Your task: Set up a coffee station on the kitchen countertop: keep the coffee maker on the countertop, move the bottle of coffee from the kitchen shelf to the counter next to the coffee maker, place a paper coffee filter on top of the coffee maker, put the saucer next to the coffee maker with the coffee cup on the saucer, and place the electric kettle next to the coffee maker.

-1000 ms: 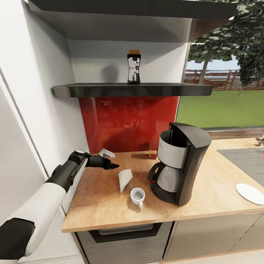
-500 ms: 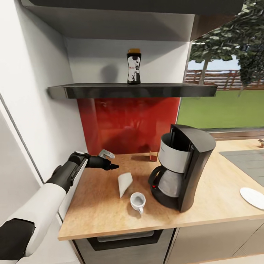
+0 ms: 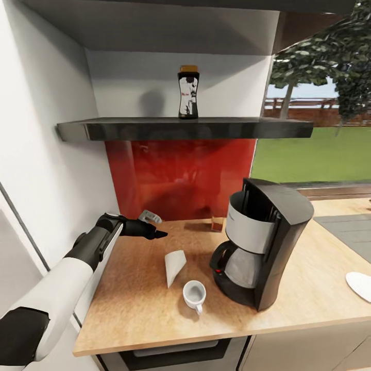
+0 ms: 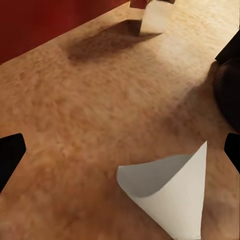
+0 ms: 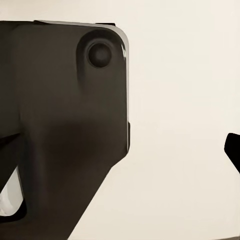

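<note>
the left gripper (image 3: pixel 158 234) hovers open and empty over the counter (image 3: pixel 129 299) near the paper filter (image 3: pixel 173 266). a cup (image 3: pixel 195 295) sits beside the coffee maker (image 3: pixel 263 242); the right gripper's state cannot be told.

- A home kitchen, rendered in a simulator.
- A long light wood-grain countertop (image 3: pixel 288 288) runs along the wall, with cabinet fronts and a dark built-in appliance below its front edge.
- A glossy red backsplash (image 3: pixel 180 178) covers the wall behind it.
- A thin black floating shelf (image 3: pixel 185 128) carries a small coffee bottle (image 3: pixel 188 92).
- A drip coffee maker (image 3: pixel 263 242), a white cup (image 3: pixel 195 294) and a paper filter (image 3: pixel 174 265) sit on the worktop.
- A window (image 3: pixel 319 118) looks onto lawn and trees.
</note>
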